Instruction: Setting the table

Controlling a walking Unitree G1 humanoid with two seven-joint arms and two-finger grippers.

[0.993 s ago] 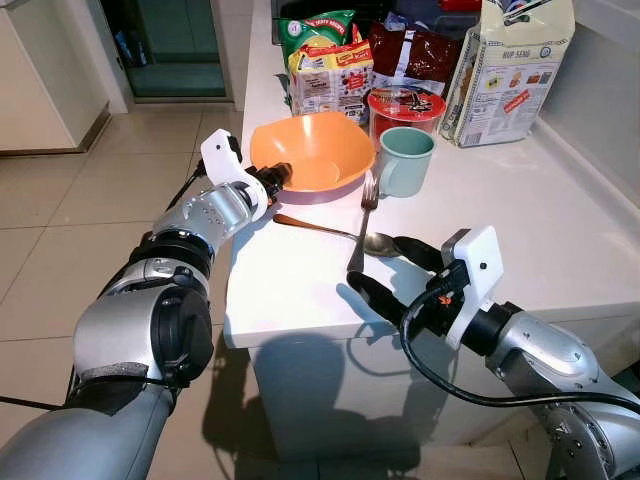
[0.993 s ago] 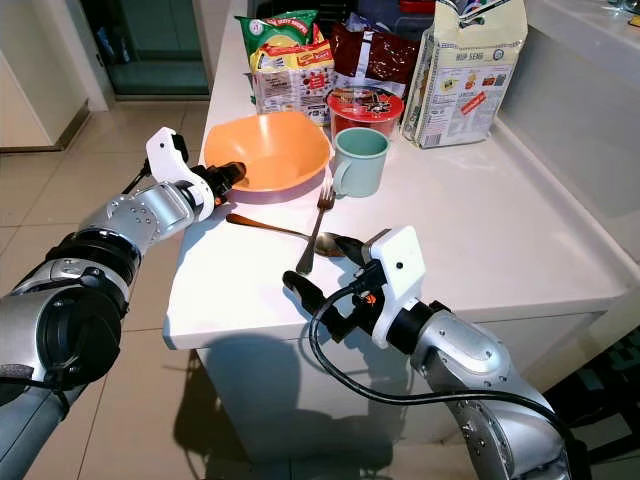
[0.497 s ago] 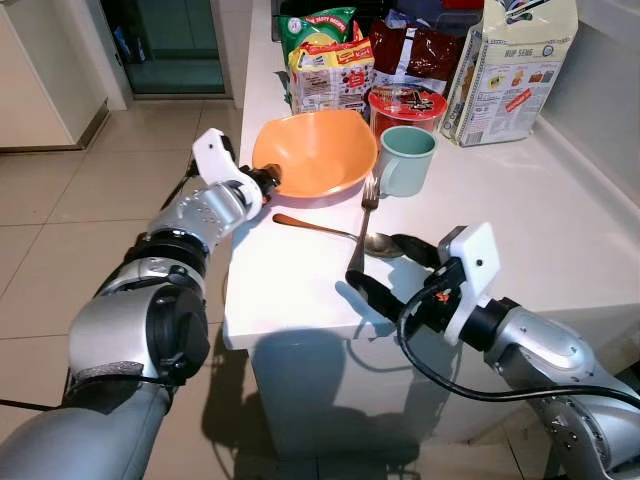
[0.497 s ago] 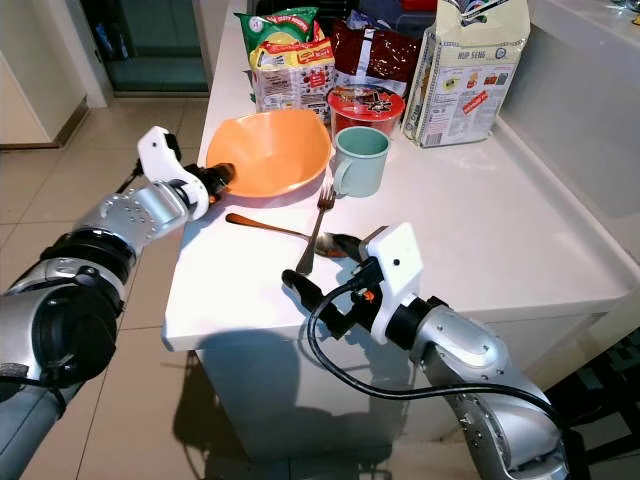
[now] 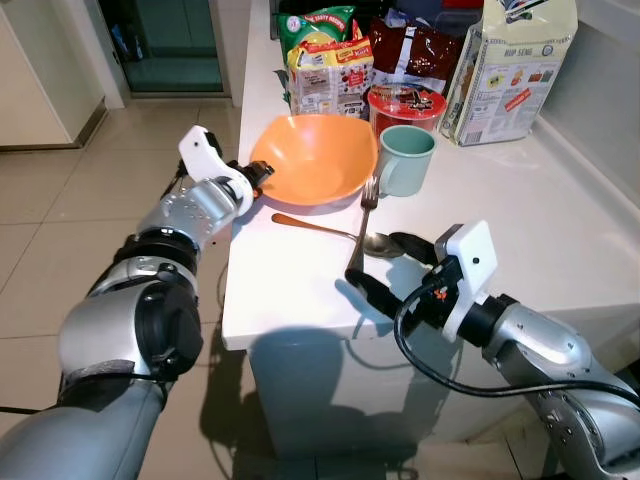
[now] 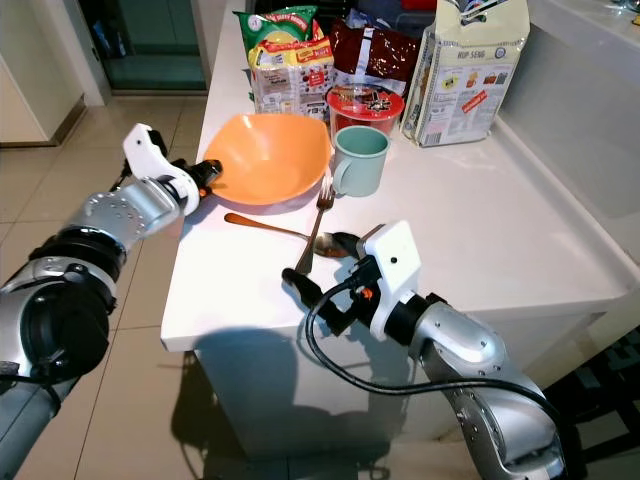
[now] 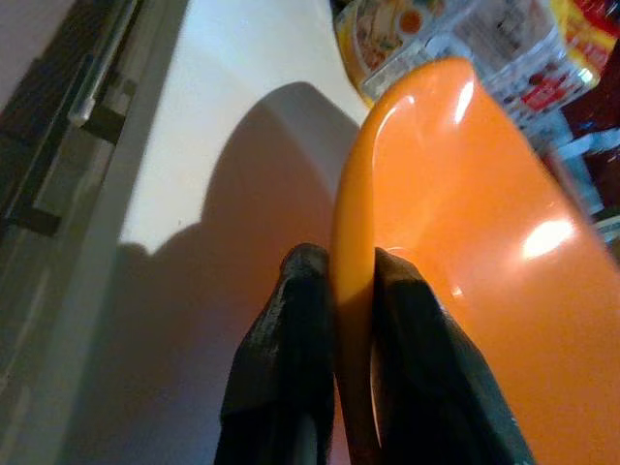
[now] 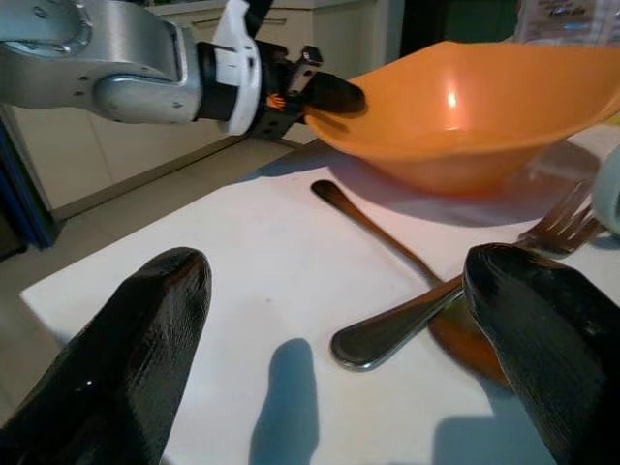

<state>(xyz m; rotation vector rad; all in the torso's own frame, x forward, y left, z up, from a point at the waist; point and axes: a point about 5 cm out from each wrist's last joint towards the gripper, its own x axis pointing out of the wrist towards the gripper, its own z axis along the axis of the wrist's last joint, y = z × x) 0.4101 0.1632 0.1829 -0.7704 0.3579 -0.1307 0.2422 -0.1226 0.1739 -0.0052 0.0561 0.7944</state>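
An orange bowl [image 5: 318, 158] is held tilted over the left part of the white counter [image 5: 290, 290]. My left gripper [image 5: 257, 180] is shut on its left rim, and the wrist view shows the rim [image 7: 353, 242] pinched between both black fingers [image 7: 298, 320]. A fork [image 5: 360, 225] and a brown spoon [image 5: 322, 228] lie crossed in front of the bowl. My right gripper [image 5: 388, 268] is open just above the counter's front edge, its fingers either side of the fork's handle end [image 8: 373, 344]. A green mug [image 5: 405, 158] stands right of the bowl.
A red-lidded noodle cup [image 5: 404, 102], snack packets [image 5: 325, 60] and a large paper bag [image 5: 510, 70] crowd the counter's back. The counter's left edge drops to a tiled floor [image 5: 60, 230]. Bare counter lies to the right [image 5: 540, 230].
My left gripper has drawn left with the bowl's rim in it, and the bowl has tipped and shifted slightly with it. The right gripper has hardly moved.
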